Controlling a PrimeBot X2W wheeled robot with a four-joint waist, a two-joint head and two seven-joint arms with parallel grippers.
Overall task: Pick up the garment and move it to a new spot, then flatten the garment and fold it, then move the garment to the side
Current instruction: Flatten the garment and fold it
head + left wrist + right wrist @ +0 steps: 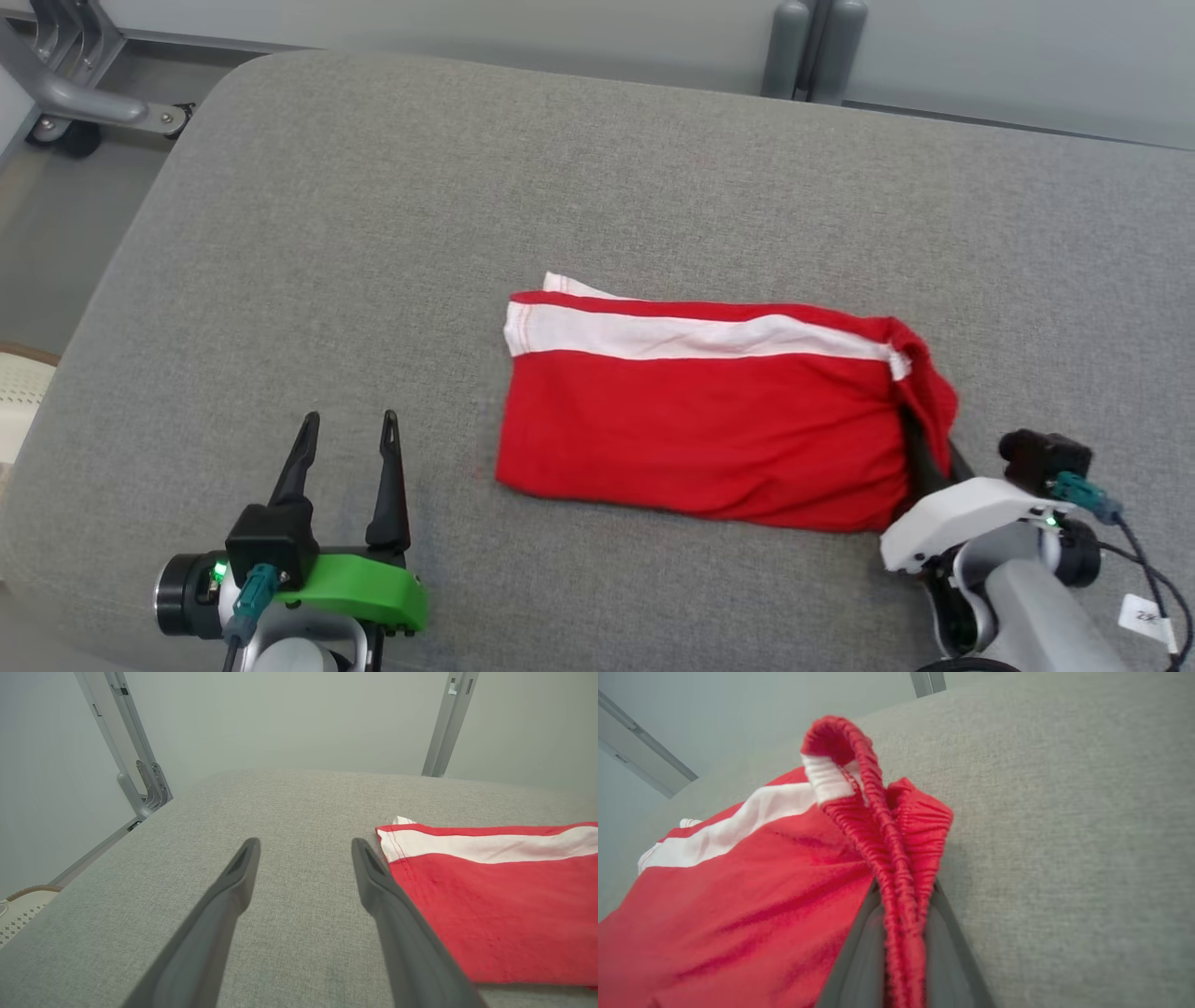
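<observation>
The garment (700, 420) is a folded red piece with a white stripe, lying flat on the grey cushioned surface (597, 168). Its gathered elastic waistband (896, 868) bunches up at the right end. My right gripper (924, 448) is shut on that waistband edge, and both dark fingers (864, 961) squeeze the red fabric between them. My left gripper (347, 429) stands open at the lower left, apart from the garment. In the left wrist view the garment (504, 905) lies just right of my left gripper (303, 851), with bare cushion between the fingers.
Grey metal frame legs (812, 47) stand behind the cushion's far edge, and a wheeled frame (75, 103) sits on the floor at the far left. A pale perforated object (19, 392) lies beyond the cushion's left edge.
</observation>
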